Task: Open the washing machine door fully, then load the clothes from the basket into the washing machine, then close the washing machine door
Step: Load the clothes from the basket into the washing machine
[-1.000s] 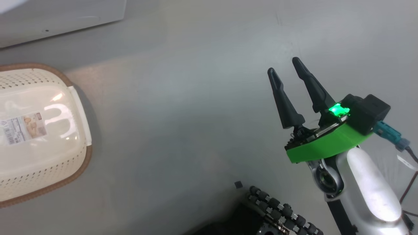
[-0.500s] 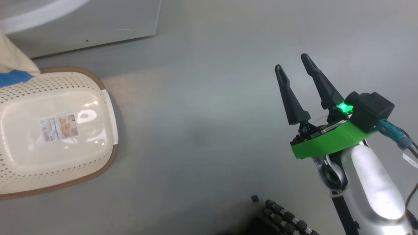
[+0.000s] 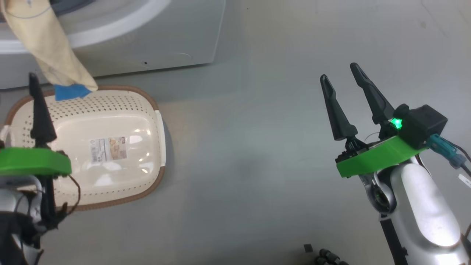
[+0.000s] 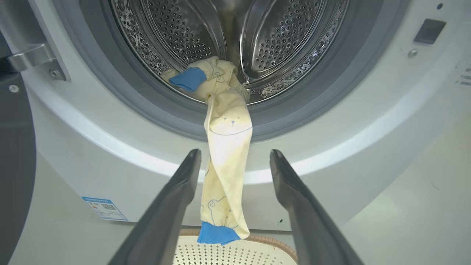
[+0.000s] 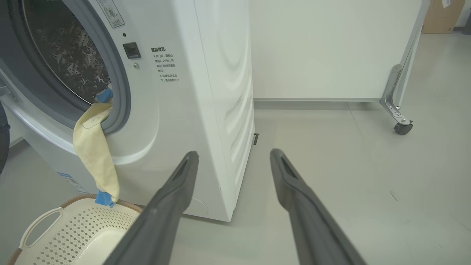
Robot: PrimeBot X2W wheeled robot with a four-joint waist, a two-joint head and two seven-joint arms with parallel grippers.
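Nearest, in the left wrist view: left jaws released and empty, standing on either side of the hanging clothes (image 4: 226, 147), not touching them. Right jaws released too, empty, over bare floor (image 3: 239, 147), well apart from the basket (image 3: 110, 106). Inside the basket, only a label sticker (image 3: 108, 149). Just above its far rim, the blue cuff of the garment; cannot tell whether touching. Further on, the other part draped over the grey gasket (image 4: 147, 106) into the steel drum (image 4: 279, 36) of the washing machine (image 4: 331, 154), with the washing machine door (image 4: 14, 165) open at the left. Probably light, soft and limp, so likely to slip out over the lip. Best to pinch the hanging part close under the gasket, then to lift all inside before closing.
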